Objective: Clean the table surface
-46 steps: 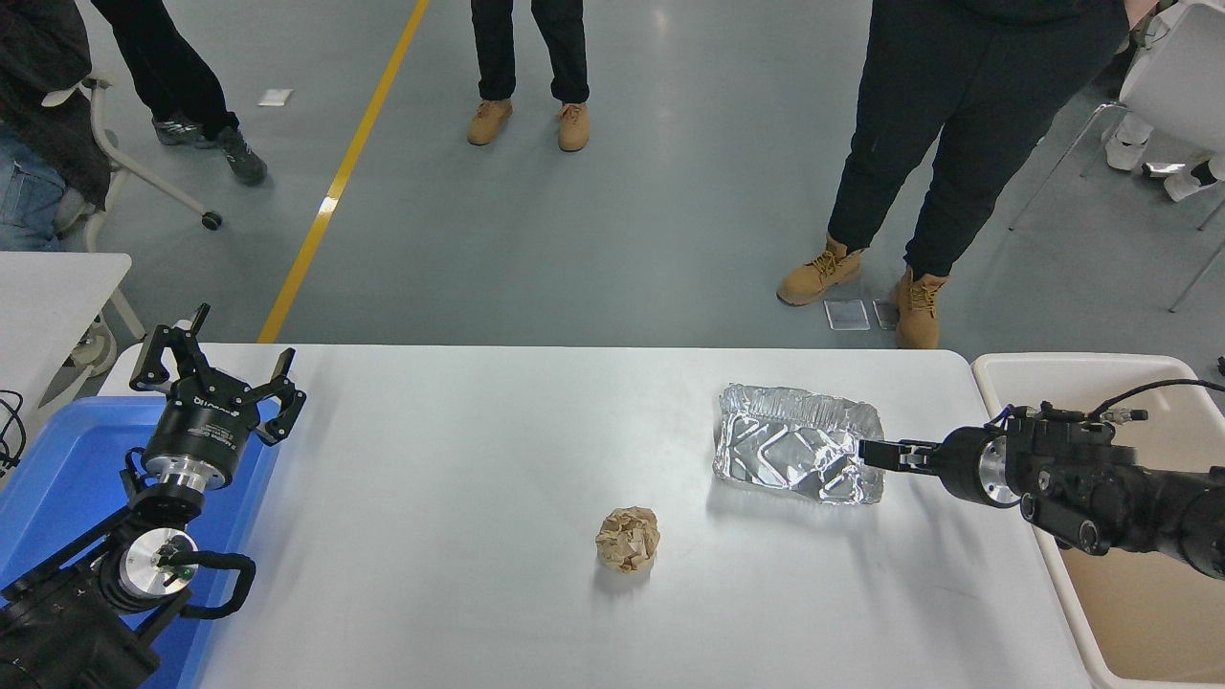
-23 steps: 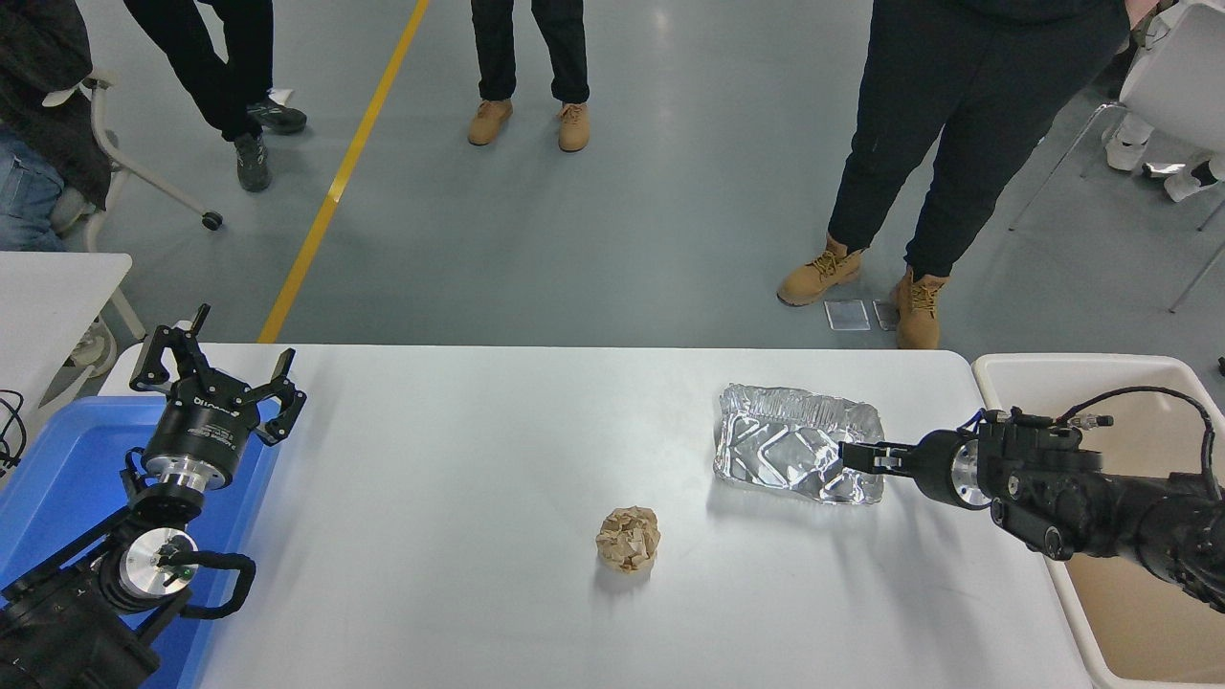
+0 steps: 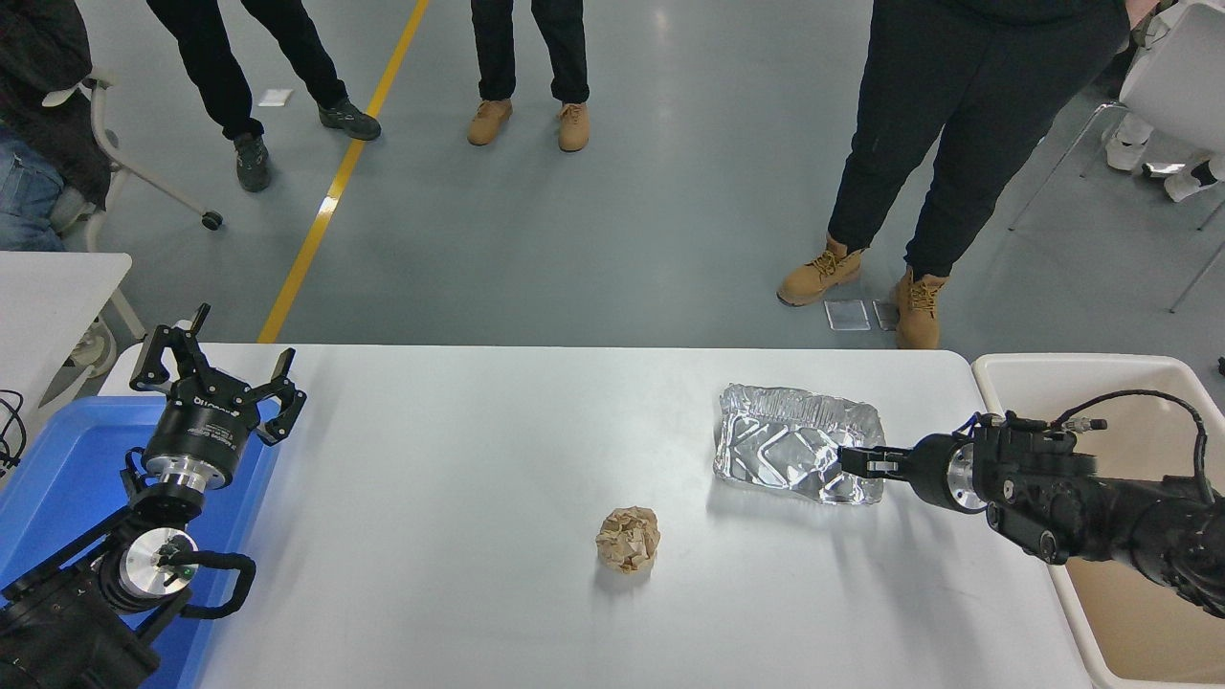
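Note:
The table surface point(image 3: 459, 498) is a wide white top. On it lie a crumpled brown paper ball point(image 3: 628, 539) near the middle and a dented silver foil tray point(image 3: 790, 450) to the right. My right gripper point(image 3: 855, 462) reaches in from the right edge and sits at the tray's right rim, low over its near right corner. It is seen edge-on, so its state is unclear. My left gripper point(image 3: 215, 371) is parked at the lower left, open and holding nothing.
A blue bin point(image 3: 57, 488) stands under the left arm at the table's left end. A beige bin point(image 3: 1139, 593) stands off the right end. A smaller white table point(image 3: 48, 287) is at the far left. Several people stand beyond the far edge.
My right gripper has slid left, from just off the tray's right edge to over its right rim. The tray and paper ball have not moved. A person at the top left has walked right.

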Robot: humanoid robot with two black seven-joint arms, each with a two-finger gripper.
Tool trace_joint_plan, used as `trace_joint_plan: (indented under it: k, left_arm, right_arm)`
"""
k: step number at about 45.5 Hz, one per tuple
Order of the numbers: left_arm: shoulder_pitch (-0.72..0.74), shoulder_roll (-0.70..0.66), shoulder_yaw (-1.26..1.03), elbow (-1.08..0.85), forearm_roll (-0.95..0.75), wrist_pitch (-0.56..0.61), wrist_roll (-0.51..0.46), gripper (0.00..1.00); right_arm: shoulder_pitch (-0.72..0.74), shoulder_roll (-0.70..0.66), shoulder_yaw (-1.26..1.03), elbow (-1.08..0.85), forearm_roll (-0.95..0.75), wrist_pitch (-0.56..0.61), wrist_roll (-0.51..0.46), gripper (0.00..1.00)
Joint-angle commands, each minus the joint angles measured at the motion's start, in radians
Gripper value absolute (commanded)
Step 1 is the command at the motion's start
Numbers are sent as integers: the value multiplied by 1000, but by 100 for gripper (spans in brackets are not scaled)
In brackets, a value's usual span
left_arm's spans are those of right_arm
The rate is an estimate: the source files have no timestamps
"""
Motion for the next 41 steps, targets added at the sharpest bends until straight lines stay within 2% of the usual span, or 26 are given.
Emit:
trace_joint_plan:
  k: [1, 9, 12, 13, 22, 41]
  left_arm:
    - [1, 0, 0, 0, 0, 0, 0, 99]
    - [0, 0, 0, 0, 0, 0, 0, 99]
    - [0, 0, 0, 0, 0, 0, 0, 99]
    - [0, 0, 0, 0, 0, 0, 0, 99]
    - [1, 0, 0, 0, 0, 0, 0, 99]
    - [0, 0, 0, 0, 0, 0, 0, 99]
  right_arm:
    - [-2, 1, -1, 0, -6, 1, 2, 36]
    - [-2, 1, -1, 0, -7, 1, 3, 27]
    - [-3, -1, -1, 0, -7, 1, 3, 21]
    - [-3, 1, -1, 0, -9, 1, 3, 16]
    - [-7, -1, -6, 0, -9, 3, 3, 0]
    - [-3, -1, -29, 0, 11, 3, 6, 0]
